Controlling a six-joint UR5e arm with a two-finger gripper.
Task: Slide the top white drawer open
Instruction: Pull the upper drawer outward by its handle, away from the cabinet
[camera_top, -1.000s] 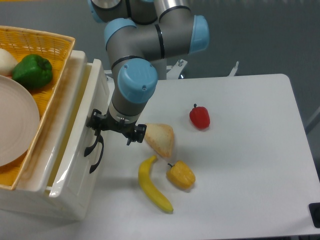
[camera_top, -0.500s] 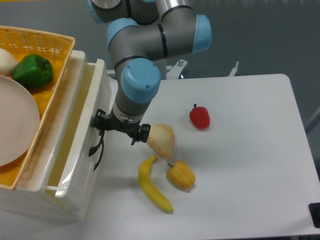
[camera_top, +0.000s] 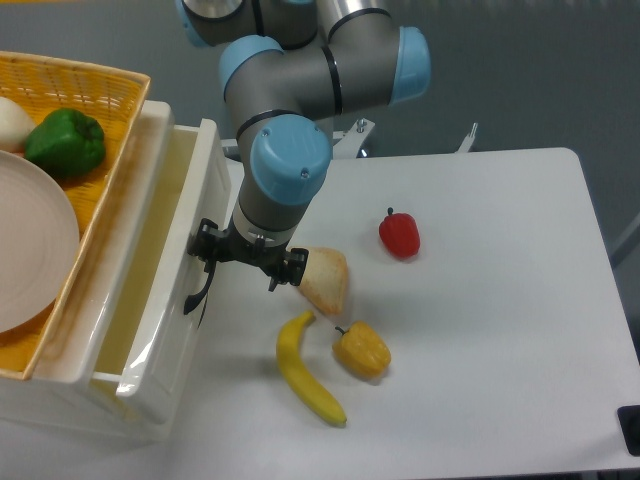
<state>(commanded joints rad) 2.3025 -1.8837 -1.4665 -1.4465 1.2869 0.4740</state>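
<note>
Banana (camera_top: 308, 371): yellow, curved, lying on the white surface (camera_top: 480, 330) nearer the camera than the gripper, just beside a yellow bell pepper (camera_top: 361, 349).
Top white drawer (camera_top: 170, 300): glossy white plastic, a deep tray to the gripper's left, pulled partly out; its lower corner is inside the frame.
Handle (camera_top: 197, 295): black, curved, on the drawer front, partly hidden by the gripper.
Gripper (camera_top: 250, 262): black, at the handle; its fingers are open, not pinching the handle, though it seems hooked on it.
Change: drawer front and gripper both sit farther right than half a second ago, with more of the tray's inside showing.
Bread (camera_top: 325, 280): pale wedge just right of the gripper.
Red pepper (camera_top: 400, 234): farther right.
Basket (camera_top: 95, 120): yellow wicker, on top of the cabinet, holding a green pepper (camera_top: 65, 142) and a plate (camera_top: 30, 250), cut off at left.
</note>
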